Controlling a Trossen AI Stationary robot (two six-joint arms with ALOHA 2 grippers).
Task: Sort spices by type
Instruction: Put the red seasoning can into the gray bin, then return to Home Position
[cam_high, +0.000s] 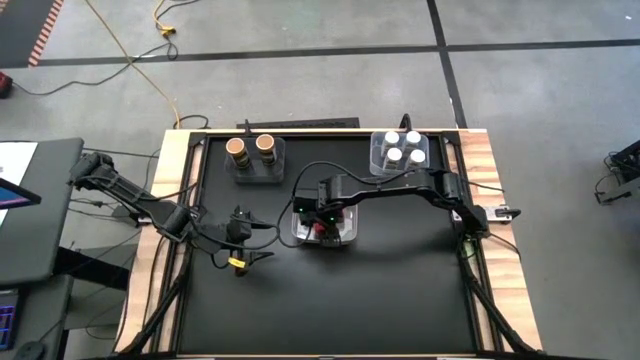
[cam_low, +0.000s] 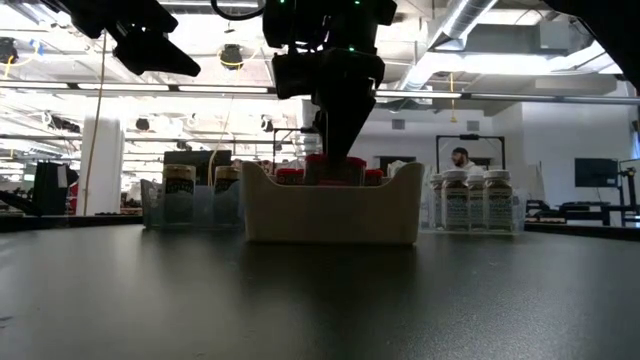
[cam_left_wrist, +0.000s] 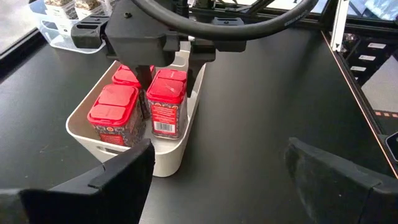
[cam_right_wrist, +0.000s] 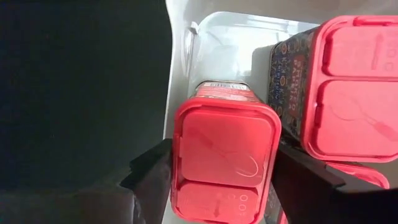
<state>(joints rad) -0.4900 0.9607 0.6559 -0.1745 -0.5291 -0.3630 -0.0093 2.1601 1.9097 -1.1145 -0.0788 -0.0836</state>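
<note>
The spices look nearly sorted, judging by how they lie now. Three red tins (cam_left_wrist: 166, 102) stand in the white tray (cam_left_wrist: 180, 152) at the middle of the bench (cam_high: 330, 300). Two brown-topped jars (cam_high: 250, 148) share a clear tray (cam_high: 255, 175) at the far left of the bench. Four white-lidded jars (cam_high: 400, 146) sit in another clear tray (cam_high: 378, 165) at the far right.

The right tool (cam_right_wrist: 221, 168) is down inside the white tray. Its fingers (cam_right_wrist: 152, 165) straddle one red tin (cam_right_wrist: 224, 162), one on each side. Whether the pads press the tin or stand just off it cannot be told from these views (the wrist picture shows them right at its sides, no more). So this is either the last placing or a grip not yet let go. My reading is that little is left: free that tin and lift the arm clear.

The left tool (cam_high: 240, 245) waits over bare bench, left of the white tray, fingers spread and empty.

What stands in the way is mostly the tray's own wall and the neighbouring tins, which sit close together. A crooked lift could nudge them. Cables trail across the bench near both arms. A person shows in the room well behind.
</note>
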